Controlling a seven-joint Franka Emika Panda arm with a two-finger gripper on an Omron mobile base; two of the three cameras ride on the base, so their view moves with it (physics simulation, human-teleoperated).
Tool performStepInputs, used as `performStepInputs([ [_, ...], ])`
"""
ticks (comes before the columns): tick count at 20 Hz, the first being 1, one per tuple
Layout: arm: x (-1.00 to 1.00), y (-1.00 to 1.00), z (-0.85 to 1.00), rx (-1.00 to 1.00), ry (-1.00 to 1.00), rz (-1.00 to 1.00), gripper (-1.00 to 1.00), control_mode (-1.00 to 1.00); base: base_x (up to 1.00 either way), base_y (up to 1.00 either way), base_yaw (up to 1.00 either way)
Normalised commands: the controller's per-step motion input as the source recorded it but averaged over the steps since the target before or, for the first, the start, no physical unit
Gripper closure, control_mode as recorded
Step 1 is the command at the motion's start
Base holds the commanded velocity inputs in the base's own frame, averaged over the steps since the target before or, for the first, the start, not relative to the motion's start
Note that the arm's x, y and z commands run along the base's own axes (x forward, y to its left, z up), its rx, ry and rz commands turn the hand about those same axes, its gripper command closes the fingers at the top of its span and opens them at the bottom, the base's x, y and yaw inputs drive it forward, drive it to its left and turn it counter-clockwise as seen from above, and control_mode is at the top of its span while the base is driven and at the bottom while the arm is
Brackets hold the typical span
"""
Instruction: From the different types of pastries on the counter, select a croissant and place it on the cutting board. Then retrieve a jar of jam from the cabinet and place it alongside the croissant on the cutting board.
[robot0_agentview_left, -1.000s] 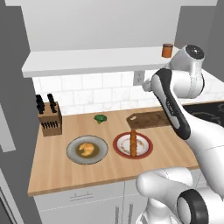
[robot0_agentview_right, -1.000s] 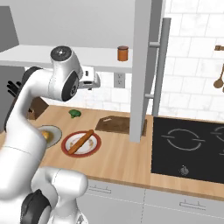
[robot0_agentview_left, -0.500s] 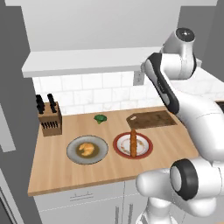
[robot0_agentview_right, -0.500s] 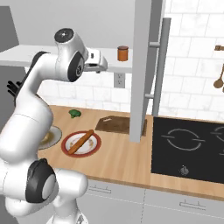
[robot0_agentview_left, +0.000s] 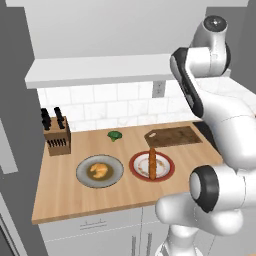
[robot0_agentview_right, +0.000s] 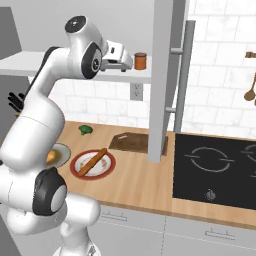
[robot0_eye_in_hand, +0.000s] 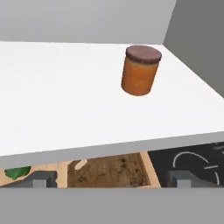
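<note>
Facing the cabinet (robot0_agentview_right: 165, 60), the pincer (robot0_agentview_right: 126, 62) hangs released and empty at shelf (robot0_eye_in_hand: 65, 105) height, fingers spread wide. The jar of jam (robot0_eye_in_hand: 141, 70) stands upright on the white shelf, ahead of the pincer toward one o'clock and well apart from it, its long axis vertical. Judged from this, a level advance with a slight rightward correction would bracket it. The cutting board (robot0_agentview_left: 172, 136) lies bare on the desk (robot0_agentview_left: 125, 192) below; the croissant (robot0_agentview_left: 100, 170) sits on its plate.

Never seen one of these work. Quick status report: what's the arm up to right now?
Gripper open, empty, up at the white shelf. Jar of jam upright just ahead, untouched. Croissant on its grey plate; cutting board bare. Nothing in the way.
</note>
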Motion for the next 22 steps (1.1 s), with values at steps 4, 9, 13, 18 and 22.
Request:
performStepInputs([
  [4,-0.08,0.00,-0.09,0.00,-0.09,-0.03,-1.00,-1.00,0.00,0.00,0.00],
  [9,-0.19,-0.13,-0.33,0.17,-0.23,0.00,-1.00,-1.00,0.00,0.00,0.00],
  [13,0.57,-0.27,0.28,0.16,-0.20,0.01,-1.00,-1.00,0.00,0.00,0.00],
  [18,0.46,0.00,0.33,0.03,-0.04,0.01,-1.00,-1.00,0.00,0.00,0.00],
  [22,0.59,-0.03,0.66,0.00,0.07,0.01,-1.00,-1.00,0.00,0.00,0.00],
])
